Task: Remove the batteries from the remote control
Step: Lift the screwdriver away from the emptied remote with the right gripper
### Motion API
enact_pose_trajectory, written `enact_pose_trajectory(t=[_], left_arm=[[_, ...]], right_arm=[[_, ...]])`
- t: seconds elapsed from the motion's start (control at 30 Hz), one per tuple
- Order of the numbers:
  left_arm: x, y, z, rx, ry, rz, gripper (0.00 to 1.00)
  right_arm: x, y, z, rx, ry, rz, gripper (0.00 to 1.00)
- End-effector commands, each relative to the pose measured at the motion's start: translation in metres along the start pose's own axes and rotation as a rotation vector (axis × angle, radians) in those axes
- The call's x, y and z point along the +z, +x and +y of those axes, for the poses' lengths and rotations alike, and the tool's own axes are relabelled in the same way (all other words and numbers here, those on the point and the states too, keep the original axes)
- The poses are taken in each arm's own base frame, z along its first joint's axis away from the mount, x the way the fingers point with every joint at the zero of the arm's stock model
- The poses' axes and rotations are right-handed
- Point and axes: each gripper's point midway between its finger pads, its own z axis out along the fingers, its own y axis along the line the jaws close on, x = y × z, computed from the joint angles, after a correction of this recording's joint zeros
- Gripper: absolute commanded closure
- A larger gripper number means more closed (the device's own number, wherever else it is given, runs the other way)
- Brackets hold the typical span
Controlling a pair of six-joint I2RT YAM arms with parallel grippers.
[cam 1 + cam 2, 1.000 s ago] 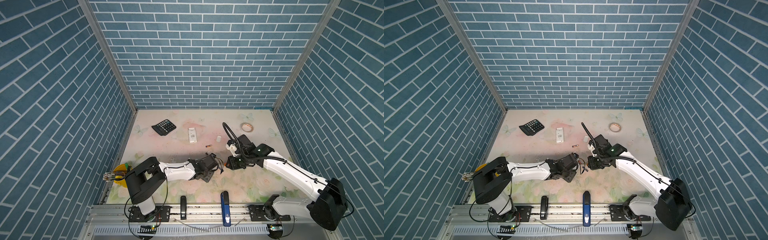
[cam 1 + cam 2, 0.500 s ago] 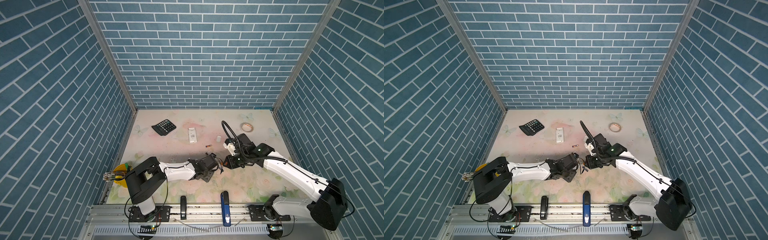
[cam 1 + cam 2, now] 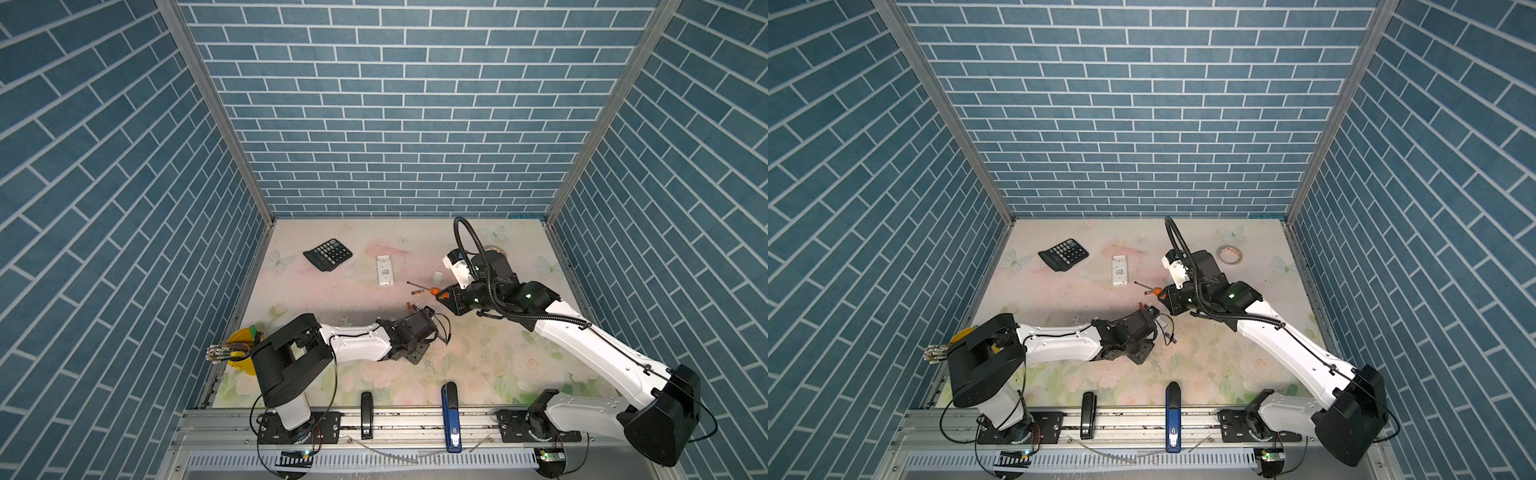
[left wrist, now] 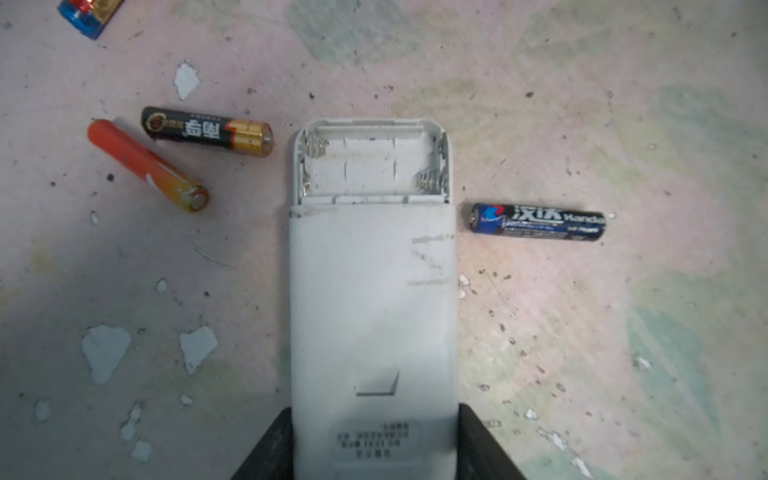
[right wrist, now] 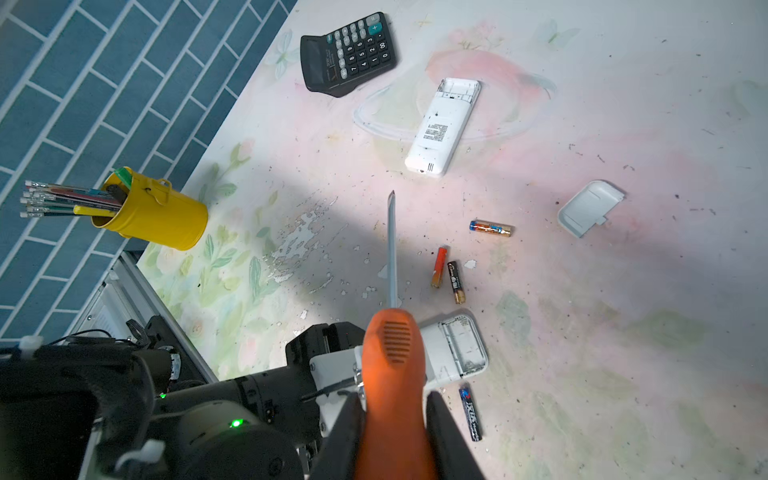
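My left gripper [image 4: 374,415] is shut on the sides of a white remote control [image 4: 372,291] that lies back-up on the table. Its battery compartment [image 4: 370,166] is open and empty. Several batteries lie loose around it: a black-gold one [image 4: 207,131], an orange one [image 4: 147,165], a dark blue one [image 4: 538,222] and a blue-gold one [image 5: 490,228] farther off. My right gripper [image 5: 392,401] is shut on the orange handle of a screwdriver [image 5: 392,353], held above the table just beyond the remote [image 5: 457,349], in both top views [image 3: 434,291] [image 3: 1156,291].
A second white remote [image 3: 385,271] with its compartment open lies farther back, next to a black calculator [image 3: 327,254]. A white battery cover [image 5: 590,208] lies to the right. A yellow pencil cup [image 3: 241,351] stands at the left edge and a tape roll [image 3: 1229,254] at the back right.
My right gripper has carried the screwdriver up and away from the held remote, toward the back of the table. The left arm and the remote have not moved.
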Motion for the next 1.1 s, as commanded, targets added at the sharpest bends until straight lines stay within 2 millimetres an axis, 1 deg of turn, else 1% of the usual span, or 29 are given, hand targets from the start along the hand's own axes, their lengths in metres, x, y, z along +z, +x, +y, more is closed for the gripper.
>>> enact_pose_trajectory(t=[0.0,0.17,0.27,0.4,0.53,0.67,0.83,1.07], left_arm=[[0.021,0.092,0.008,0.104,-0.029,0.313,0.75],[0.018,0.087,0.009,0.098,-0.039,0.307,0.7],[0.017,0.081,0.01,0.076,-0.04,0.296,0.66],[0.016,0.072,0.01,0.049,-0.041,0.279,0.61],[0.016,0.059,0.013,0.017,-0.044,0.25,0.55],[0.014,0.046,0.015,-0.006,-0.044,0.224,0.5],[0.011,0.036,0.017,-0.018,-0.044,0.199,0.45],[0.005,0.021,0.022,-0.058,-0.045,0.154,0.4]], right_arm=[[-0.009,-0.009,-0.015,-0.013,0.051,-0.036,1.0],[-0.005,0.0,-0.054,0.082,0.178,-0.003,1.0],[0.002,0.009,-0.072,0.114,0.241,0.013,1.0],[0.01,0.013,-0.097,0.136,0.342,-0.003,1.0],[0.02,0.013,-0.121,0.187,0.407,-0.043,1.0],[0.032,0.014,-0.139,0.225,0.432,-0.076,1.0],[0.044,0.02,-0.158,0.233,0.474,-0.076,1.0],[0.061,0.03,-0.183,0.261,0.498,-0.071,1.0]])
